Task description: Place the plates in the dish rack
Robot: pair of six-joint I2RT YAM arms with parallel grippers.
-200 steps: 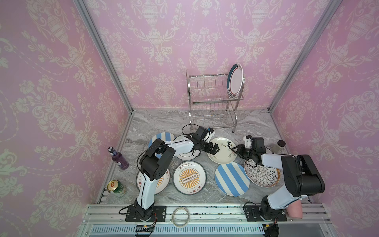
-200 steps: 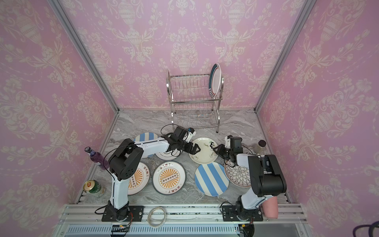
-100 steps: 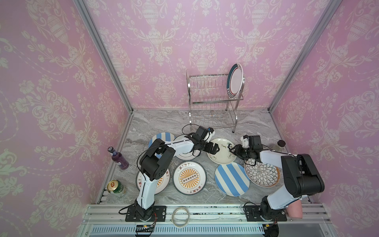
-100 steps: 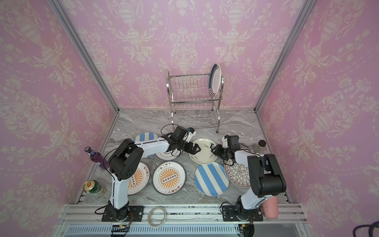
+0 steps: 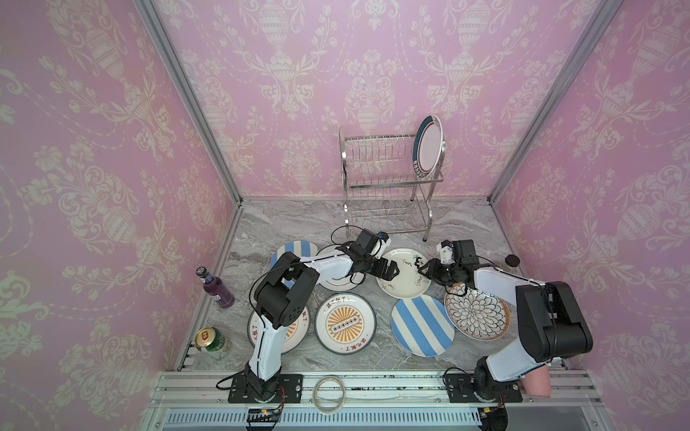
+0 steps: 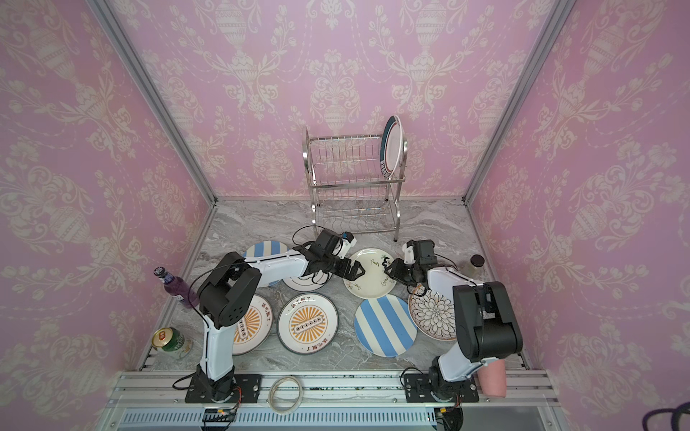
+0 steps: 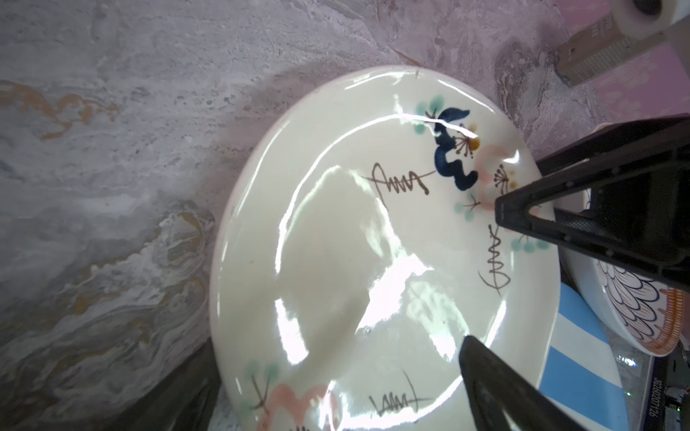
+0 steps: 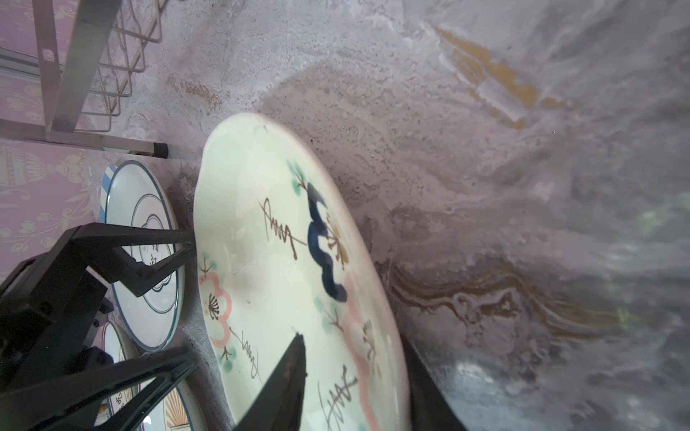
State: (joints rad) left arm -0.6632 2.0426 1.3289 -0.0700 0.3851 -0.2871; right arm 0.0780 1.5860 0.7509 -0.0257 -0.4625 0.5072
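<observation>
In both top views, the cream doodled plate (image 5: 403, 285) (image 6: 369, 280) is lying near the dish rack (image 5: 384, 179), between the left gripper (image 5: 394, 270) and the right gripper (image 5: 422, 271).

In the left wrist view, the left gripper is standing spread at the plate's rim.

In the right wrist view, the right gripper is straddling the opposite rim. It is not pinching yet.
</observation>
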